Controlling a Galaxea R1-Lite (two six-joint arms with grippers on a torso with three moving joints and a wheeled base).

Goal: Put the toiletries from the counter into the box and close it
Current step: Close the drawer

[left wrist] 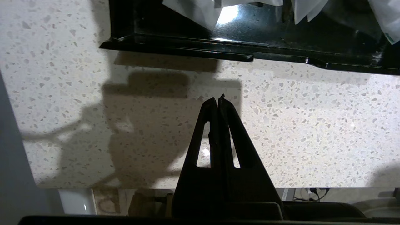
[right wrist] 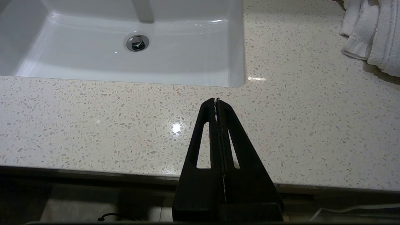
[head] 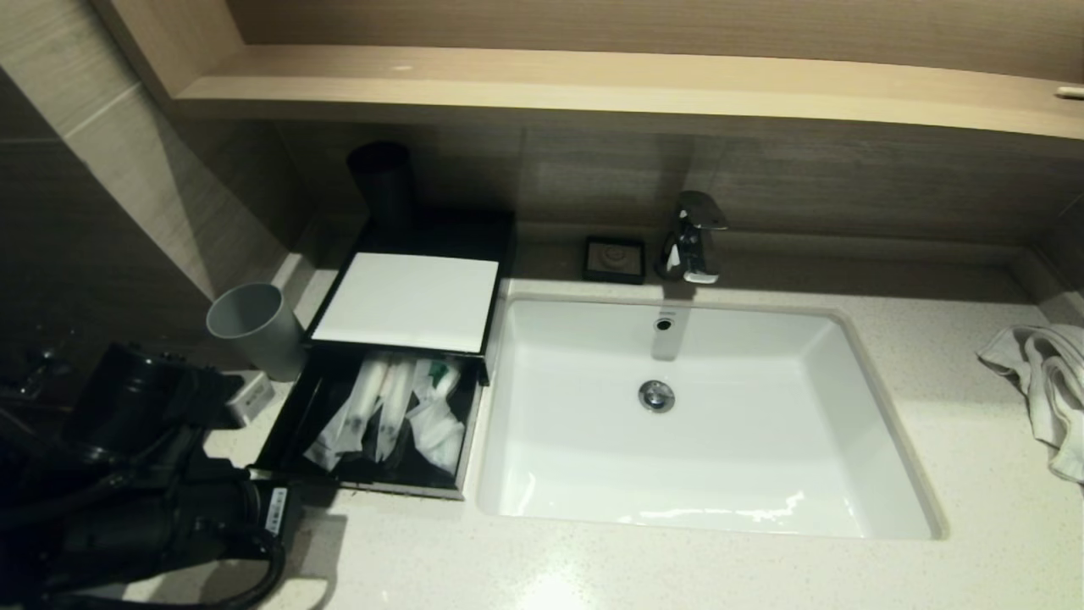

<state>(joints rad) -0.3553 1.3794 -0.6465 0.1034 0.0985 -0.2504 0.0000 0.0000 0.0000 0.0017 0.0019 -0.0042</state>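
Note:
The black box (head: 501, 254) with its white top panel stands left of the basin (head: 593, 474), and its drawer is pulled out toward me. The toiletries (head: 381, 411), clear packets with green bands and white sachets, lie heaped inside the drawer. In the left wrist view their white corners (left wrist: 193, 11) show over the drawer's front wall (left wrist: 218, 51). My left gripper (left wrist: 217, 99) is shut and empty, hovering over the speckled counter (left wrist: 312, 125) a short way in front of that wall. My right gripper (right wrist: 216, 100) is shut and empty over the counter's front edge, near the basin's corner.
A grey cup (head: 250, 326) stands left of the box, with a black cylinder (head: 383, 182) behind it. A small black soap dish (head: 614, 258) and the tap (head: 694, 237) sit behind the basin. A white towel (head: 1046, 390) lies at the far right.

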